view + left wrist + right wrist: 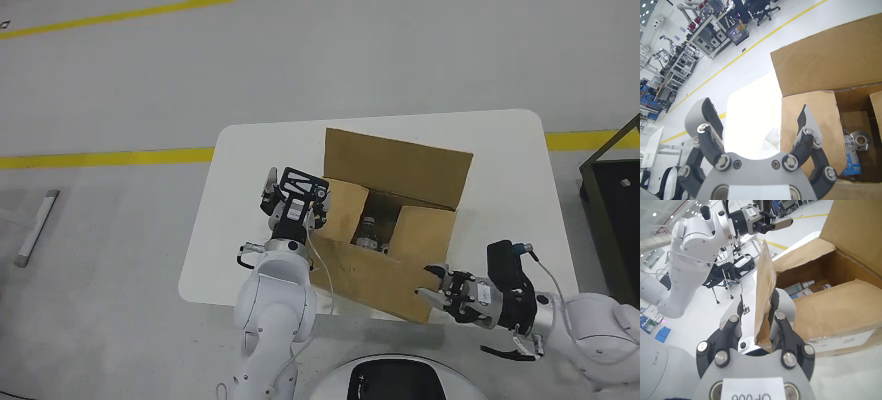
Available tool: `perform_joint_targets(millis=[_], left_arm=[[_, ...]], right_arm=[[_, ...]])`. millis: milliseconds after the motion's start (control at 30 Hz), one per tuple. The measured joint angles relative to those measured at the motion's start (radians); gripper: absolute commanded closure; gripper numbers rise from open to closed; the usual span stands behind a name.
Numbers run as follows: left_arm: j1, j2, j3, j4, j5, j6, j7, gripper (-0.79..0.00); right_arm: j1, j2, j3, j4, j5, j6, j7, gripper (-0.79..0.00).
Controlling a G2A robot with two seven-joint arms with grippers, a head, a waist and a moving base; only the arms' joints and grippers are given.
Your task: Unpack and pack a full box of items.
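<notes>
- Box of brown cardboard sits right of centre on the white worktop, its two long flaps open. Its near side lies close to the worktop's near edge.
- The far flap stands tall and leans back. The two short side flaps are folded inward and narrow the opening between them.
- Inside lie spray bottles, a blue-labelled bottle and a round metal flange.
- The left gripper hangs at the box's left end, jaws spread wide, one finger over the left flap and the other over bare worktop.
- The right gripper is at the box's near right corner, jaws partly open and closing. The ragged end of the near flap stands edge-on between them, with one finger against it.
- Bare worktop runs left of the box and in a strip behind it; the right side has a narrower band.
- The floor is pale grey with yellow lines. A dark green frame stands off the worktop's right edge.
- Benches and racks with equipment line the far side of the room.
</notes>
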Motion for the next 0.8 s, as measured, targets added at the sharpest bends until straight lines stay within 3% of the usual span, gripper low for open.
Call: perform_joint_targets(millis=[200,400,600,800], left_arm=[[0.0,0.0,0.0,0.0,0.0,0.0,0.0,-0.785],[0.0,0.0,0.0,0.0,0.0,0.0,0.0,-0.785],[0.0,0.0,0.0,0.0,0.0,0.0,0.0,-0.785],[0.0,0.0,0.0,0.0,0.0,0.0,0.0,-0.785]], right_arm=[[0.027,-0.002,-0.019,0.005,-0.058,0.047,0.003,0.0],[0.068,0.0,0.035,0.001,-0.227,0.057,-0.06,0.0],[0.108,0.005,0.11,0.016,-0.395,-0.039,-0.174,0.0],[0.064,0.005,0.137,0.02,-0.527,-0.14,-0.308,0.0]])
